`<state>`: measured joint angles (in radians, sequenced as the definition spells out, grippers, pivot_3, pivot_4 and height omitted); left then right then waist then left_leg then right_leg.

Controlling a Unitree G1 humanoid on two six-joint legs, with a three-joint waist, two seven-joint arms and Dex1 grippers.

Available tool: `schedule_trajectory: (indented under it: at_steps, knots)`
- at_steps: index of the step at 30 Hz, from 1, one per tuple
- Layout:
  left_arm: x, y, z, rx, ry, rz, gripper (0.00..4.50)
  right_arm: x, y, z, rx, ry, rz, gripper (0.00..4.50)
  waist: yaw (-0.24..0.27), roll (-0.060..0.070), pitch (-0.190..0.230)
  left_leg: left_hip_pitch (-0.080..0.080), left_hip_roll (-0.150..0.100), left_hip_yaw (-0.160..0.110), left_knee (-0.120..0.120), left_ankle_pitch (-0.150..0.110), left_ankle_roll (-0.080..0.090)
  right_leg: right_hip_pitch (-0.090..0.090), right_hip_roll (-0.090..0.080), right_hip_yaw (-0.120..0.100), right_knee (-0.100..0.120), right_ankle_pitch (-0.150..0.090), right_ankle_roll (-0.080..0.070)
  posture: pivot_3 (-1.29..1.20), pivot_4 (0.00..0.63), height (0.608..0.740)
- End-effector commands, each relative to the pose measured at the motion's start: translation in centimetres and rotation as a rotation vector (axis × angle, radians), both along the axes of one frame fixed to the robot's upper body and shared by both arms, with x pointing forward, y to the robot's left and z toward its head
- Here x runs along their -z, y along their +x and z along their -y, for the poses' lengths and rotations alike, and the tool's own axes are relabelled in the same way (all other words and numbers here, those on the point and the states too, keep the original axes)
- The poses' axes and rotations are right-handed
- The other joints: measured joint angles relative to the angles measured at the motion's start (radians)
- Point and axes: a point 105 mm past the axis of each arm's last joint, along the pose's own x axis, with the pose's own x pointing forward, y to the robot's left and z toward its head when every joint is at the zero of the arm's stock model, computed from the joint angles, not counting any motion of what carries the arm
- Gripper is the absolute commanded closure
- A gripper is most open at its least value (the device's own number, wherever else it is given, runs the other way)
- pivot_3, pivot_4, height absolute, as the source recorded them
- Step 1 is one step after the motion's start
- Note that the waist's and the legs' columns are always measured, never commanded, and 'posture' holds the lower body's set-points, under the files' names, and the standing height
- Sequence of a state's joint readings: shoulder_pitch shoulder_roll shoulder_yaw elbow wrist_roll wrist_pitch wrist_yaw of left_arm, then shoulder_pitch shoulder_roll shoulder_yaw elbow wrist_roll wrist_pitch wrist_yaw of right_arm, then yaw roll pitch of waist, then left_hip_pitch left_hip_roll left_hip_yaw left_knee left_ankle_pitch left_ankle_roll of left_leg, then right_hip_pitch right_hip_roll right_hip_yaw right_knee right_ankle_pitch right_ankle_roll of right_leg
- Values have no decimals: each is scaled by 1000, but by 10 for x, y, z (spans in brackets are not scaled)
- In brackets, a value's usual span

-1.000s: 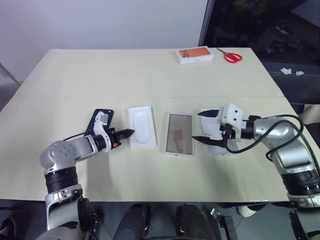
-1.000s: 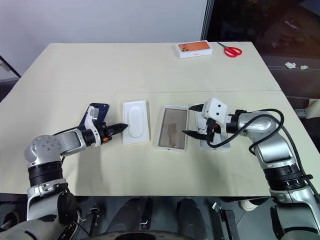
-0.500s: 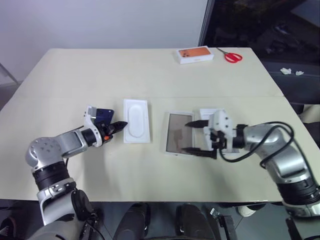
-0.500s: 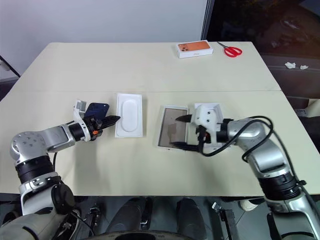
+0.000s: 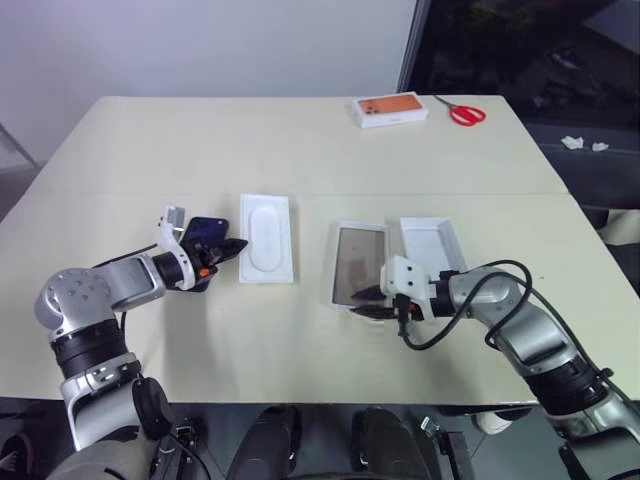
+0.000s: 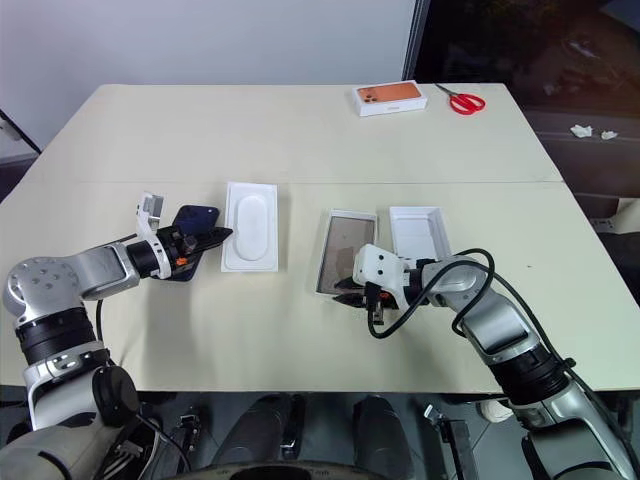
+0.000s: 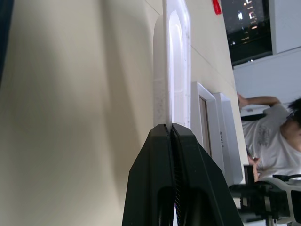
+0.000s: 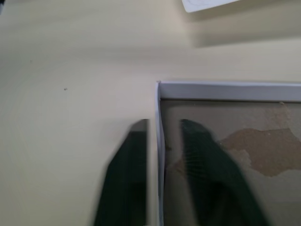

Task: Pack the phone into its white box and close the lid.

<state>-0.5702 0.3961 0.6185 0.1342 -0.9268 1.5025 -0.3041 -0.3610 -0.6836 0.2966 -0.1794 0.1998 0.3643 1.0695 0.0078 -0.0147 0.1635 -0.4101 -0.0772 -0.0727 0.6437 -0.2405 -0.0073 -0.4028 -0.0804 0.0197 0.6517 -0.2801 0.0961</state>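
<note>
left end effector (image 5: 232, 246), fingers together, pins the white insert's (image 5: 268, 238) near-left edge; the phone (image 5: 203, 236) lies just left. mid-tabletop, right end effector (image 5: 367, 301) straddles the white box's (image 5: 358, 264) near wall, narrower than earlier; best squeezed squarely. the lid (image 5: 432, 243) sits right, uncovered since.

cream table (image 5: 300, 150); white insert (image 5: 268, 238); dark navy phone (image 5: 206, 235); white box (image 5: 358, 264) with a brownish shiny inside, blotched with a paler patch; plain white lid (image 5: 432, 243); an orange-topped box (image 5: 390, 109) with white sides; red-handled scissors (image 5: 464, 113); black fingers on both grippers, left (image 5: 236, 245) and right (image 5: 365, 302).
</note>
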Motion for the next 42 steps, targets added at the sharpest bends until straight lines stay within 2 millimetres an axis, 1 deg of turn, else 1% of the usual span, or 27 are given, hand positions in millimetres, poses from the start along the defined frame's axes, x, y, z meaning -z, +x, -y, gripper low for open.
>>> schedule_trajectory:
  at_steps: [1, 4, 9, 13, 17, 20, 23, 28, 31, 34, 35, 37, 39, 40, 41, 42]
  knots:
    - [-18, 0, 1, 14, -5, 75, 4500, -10, 2, -4, -25, 13, 41, 3324, 0, 0, 0, 0, 0, 0, 0, 0, 0, 0, 0, 0, 0, 0, 0, 0, 150, 740]
    - [-18, 1, 2, 11, -2, 79, 4500, -1, 2, 0, -39, -41, 59, 3324, 0, 0, 0, 0, 0, 0, 0, 0, 0, 0, 0, 0, 0, 0, 0, 0, 150, 740]
    - [-18, 0, 2, 8, -7, 80, 4500, 3, -1, -3, -58, -39, 36, 3324, 0, 0, 0, 0, 0, 0, 0, 0, 0, 0, 0, 0, 0, 0, 0, 0, 150, 740]
    - [-18, -1, 2, 9, -2, 82, 4500, 3, 0, -5, -66, -42, 41, 4435, 0, 0, 0, 0, 0, 0, 0, 0, 0, 0, 0, 0, 0, 0, 0, 0, 150, 740]
    - [-20, -1, 2, 11, -2, 86, 4500, 4, 1, -7, -72, -38, 43, 4435, 0, 0, 0, 0, 0, 0, 0, 0, 0, 0, 0, 0, 0, 0, 0, 0, 150, 740]
    - [-28, 1, -1, 4, -18, 102, 4500, 5, 3, -12, -82, -40, 63, 4435, -1, 0, 0, 0, 0, 0, 0, 0, 0, 0, 0, 0, 0, 0, 0, 0, 150, 740]
    - [-35, 3, -1, 3, -27, 116, 4500, 3, 2, -21, -117, -20, 85, 4435, -2, -1, 0, 0, 0, 0, 0, 0, 0, 0, 0, 0, 0, 0, 0, 0, 150, 740]
    - [-36, 5, 0, 3, -18, 114, 4500, 3, 6, -35, -157, -25, 110, 4435, -5, -1, 0, 0, 0, 0, 0, 0, -1, 0, 1, 0, 0, 0, 0, 0, 150, 740]
    - [-38, 7, 1, 3, -36, 114, 4500, 1, 9, -48, -168, 4, 83, 4435, -7, -1, 0, 0, 0, 0, 0, 0, -1, 0, 1, 0, 0, 0, 0, 0, 150, 740]
    - [-36, 7, 5, 8, -32, 109, 4500, 1, 10, -59, -161, 27, 37, 3583, -14, -1, 0, 0, 0, 0, 0, 0, -1, -1, 1, 0, 1, 0, 0, 0, 150, 740]
    - [-36, 6, 7, 12, -37, 108, 4500, 1, 8, -62, -168, 36, 28, 2975, -15, -1, 0, 0, 0, -1, 0, 0, -1, -1, 1, 0, 0, 0, 0, 0, 150, 740]
    - [-36, 5, 9, 17, -47, 109, 4500, 0, 4, -65, -177, 43, 27, 2210, -15, -1, 0, 0, 0, -1, 0, 0, -1, -1, 0, -1, 0, 0, 0, 0, 150, 740]
    - [-33, 2, 15, 27, -49, 105, 4500, -8, 11, -64, -144, 62, 72, 1170, -16, -1, 0, 0, 0, -1, 0, 0, -1, -1, 0, -1, 0, 0, 0, 0, 150, 740]
    - [-32, 1, 17, 32, -56, 103, 4500, -14, 14, -63, -130, 79, 83, 579, -18, -1, 0, 0, 0, -1, 0, 0, -1, 0, 0, -1, 0, 0, 0, 0, 150, 740]
    - [-31, 0, 19, 36, -61, 102, 4500, -21, 16, -61, -121, 101, 92, 144, -19, -1, 0, 0, 0, -1, 0, 0, -1, 0, 0, -1, 0, 0, 0, 0, 150, 740]
    - [-31, 0, 22, 35, -70, 103, 4500, -30, 17, -60, -114, 131, 96, 144, -20, -1, 0, 0, 0, -1, 0, 0, -1, 0, 0, 0, 1, 0, 0, 0, 150, 740]
